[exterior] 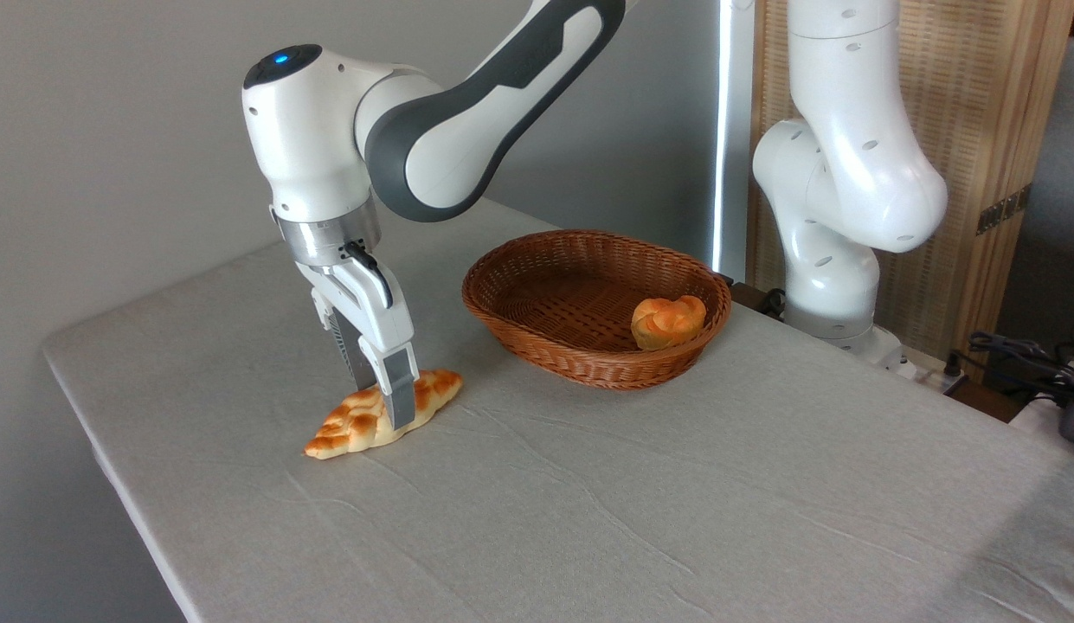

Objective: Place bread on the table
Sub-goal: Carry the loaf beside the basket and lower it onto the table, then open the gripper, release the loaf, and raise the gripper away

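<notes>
With the bread (363, 422) already lying flat on the grey cloth of the tabletop (640, 510) at the left, well apart from the wicker basket (588, 359) to its right, the step in hand is judged to be the release: spread the fingers fully, then lift straight up so the loaf is not dragged. The gripper (389, 407) stands vertical over the loaf's middle, fingers wide apart and straddling it, not pinching it. A small round bun (668, 321) sits in the basket.
</notes>
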